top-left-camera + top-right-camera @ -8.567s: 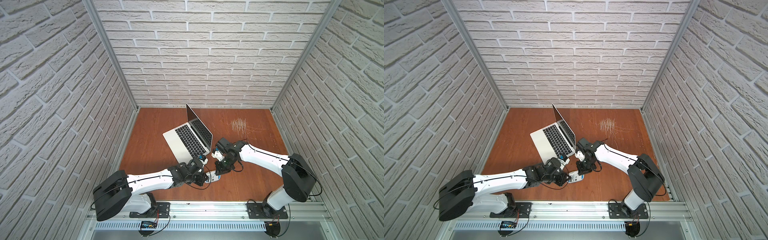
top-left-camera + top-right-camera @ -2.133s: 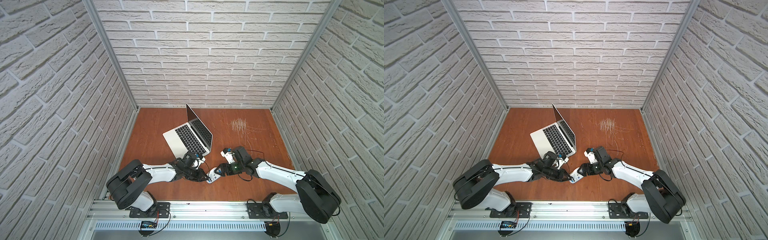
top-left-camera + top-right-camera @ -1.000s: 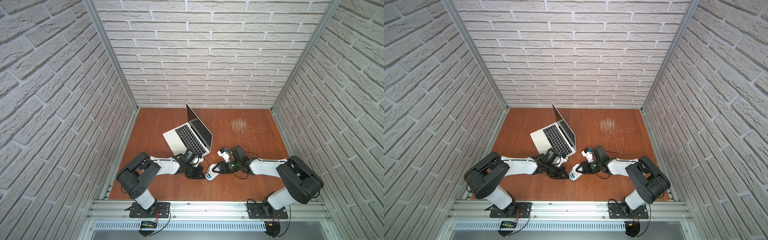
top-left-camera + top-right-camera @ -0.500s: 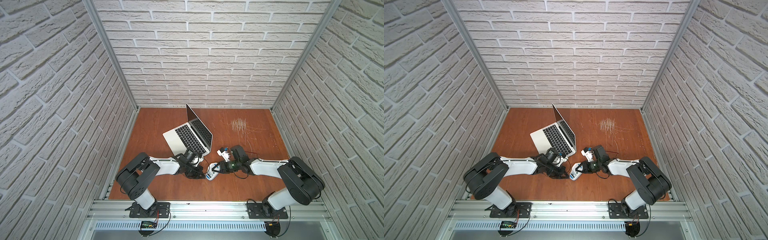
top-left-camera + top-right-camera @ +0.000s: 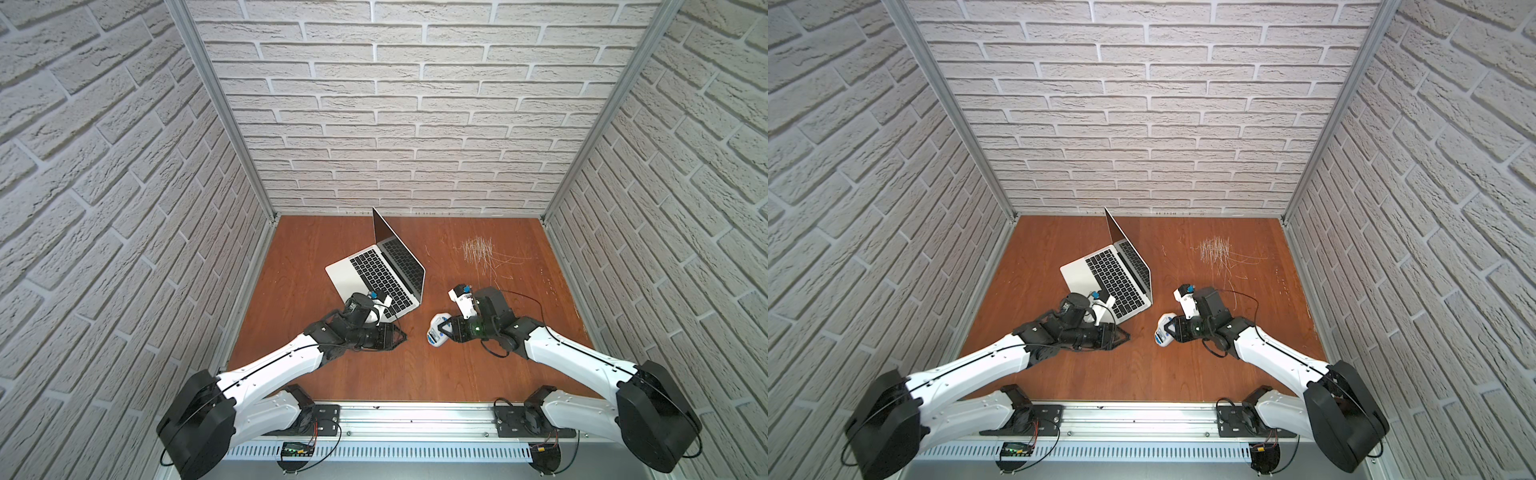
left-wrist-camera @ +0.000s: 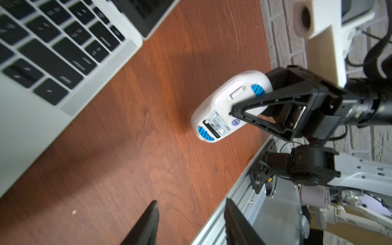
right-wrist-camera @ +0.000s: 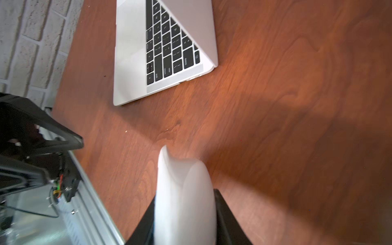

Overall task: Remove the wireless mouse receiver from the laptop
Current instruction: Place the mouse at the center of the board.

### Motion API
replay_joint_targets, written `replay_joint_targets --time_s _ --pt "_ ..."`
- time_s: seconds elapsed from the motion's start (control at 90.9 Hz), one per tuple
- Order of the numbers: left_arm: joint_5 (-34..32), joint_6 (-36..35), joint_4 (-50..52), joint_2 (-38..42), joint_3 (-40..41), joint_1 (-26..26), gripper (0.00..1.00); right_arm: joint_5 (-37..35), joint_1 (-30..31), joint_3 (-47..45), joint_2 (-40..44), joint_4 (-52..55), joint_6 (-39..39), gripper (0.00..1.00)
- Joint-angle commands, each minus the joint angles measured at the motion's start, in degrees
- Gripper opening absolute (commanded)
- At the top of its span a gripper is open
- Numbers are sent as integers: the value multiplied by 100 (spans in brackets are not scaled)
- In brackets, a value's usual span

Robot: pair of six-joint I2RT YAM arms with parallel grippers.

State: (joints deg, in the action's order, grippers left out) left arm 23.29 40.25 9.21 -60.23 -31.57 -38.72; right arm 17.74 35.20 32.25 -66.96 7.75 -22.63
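Clamps the white mouse (image 6: pixel 224 106) on edge in the right gripper (image 7: pixel 184 216), underside turned toward the left gripper (image 6: pixel 192 203), spread open and empty near the laptop (image 5: pixel 378 270). Shows no wireless mouse receiver along the laptop's visible edge. Cannot place it for certain: possibly the small white tab (image 6: pixel 236 93) in the mouse's underside. Looks essentially unplugged, pending confirmation.

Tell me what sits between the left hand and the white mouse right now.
Nothing: only bare wooden table separates the left hand from the mouse. This is clearest in the left wrist view, and both top views agree.
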Motion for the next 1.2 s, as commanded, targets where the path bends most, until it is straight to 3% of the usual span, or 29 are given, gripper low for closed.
replay_joint_targets --time_s 0.0,0.154,0.319,0.528,1.078,1.188 --pt "-722 179 685 369 55 156 57 -1253 344 429 169 640 532 10" --pt "-1226 319 1147 799 65 366 63 -2356 892 921 7 1192 928 10" --pt "-1610 579 1404 1097 183 683 59 -3824 1651 1218 -336 1442 1300 9" --pt "-1737 757 1555 1427 343 1039 66 -5087 2424 1490 -1098 1515 1535 9" --pt "-1694 721 1636 1477 406 1228 71 -6877 3759 2561 -3452 2106 1283 11" --pt "-1737 713 1682 1492 385 1257 73 -6964 3917 2759 -3827 2242 1181 14"
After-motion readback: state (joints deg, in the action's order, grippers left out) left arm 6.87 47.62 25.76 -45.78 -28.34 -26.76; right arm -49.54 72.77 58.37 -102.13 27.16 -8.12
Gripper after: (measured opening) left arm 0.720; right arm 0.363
